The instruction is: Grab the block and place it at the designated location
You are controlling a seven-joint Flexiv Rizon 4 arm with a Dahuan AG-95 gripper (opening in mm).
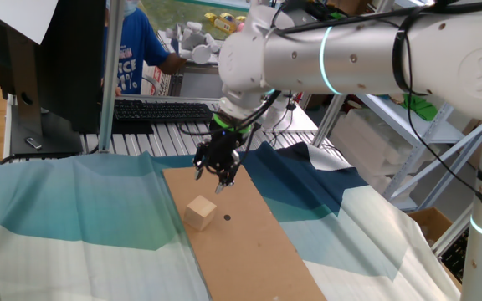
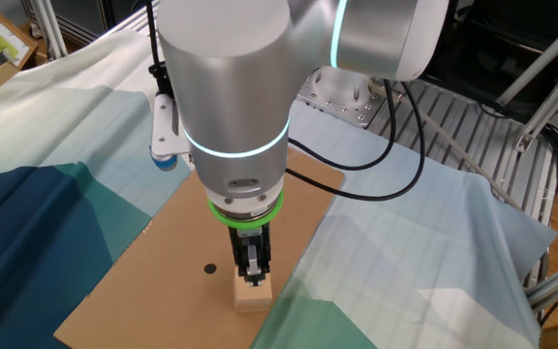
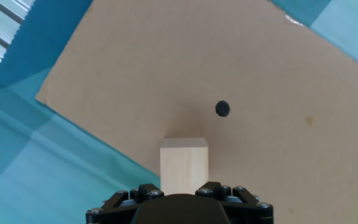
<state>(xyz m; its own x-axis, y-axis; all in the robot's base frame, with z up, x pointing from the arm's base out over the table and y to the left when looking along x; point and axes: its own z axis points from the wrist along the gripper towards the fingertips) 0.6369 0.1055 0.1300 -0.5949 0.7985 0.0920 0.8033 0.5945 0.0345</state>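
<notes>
Hovering above the cardboard sheet [image 1: 249, 242], the tool [image 1: 217, 171] hangs clear of the block [image 1: 199, 212], fingers apart with nothing between them in one fixed view. That pale cube sits on the cardboard near its edge, where the brown sheet meets the teal and white cloth [image 1: 74, 209] covering the table. The black dot [image 1: 227, 219] lies just beside the block, apart from it, with bare cardboard all around. Nothing else rests on the sheet, so there is open room on most sides of the block. Behind the table stand a keyboard [image 1: 161, 109], a dark monitor [image 1: 53, 67] and a person in a blue shirt [image 1: 132, 58]. From the other fixed view the arm's thick wrist hides much of the sheet, and the tool [image 2: 253, 273] appears right over the block [image 2: 252, 296]. The hand view shows the block [image 3: 184, 165] and dot [image 3: 222, 109] unobstructed, with the cardboard's edge close alongside.
</notes>
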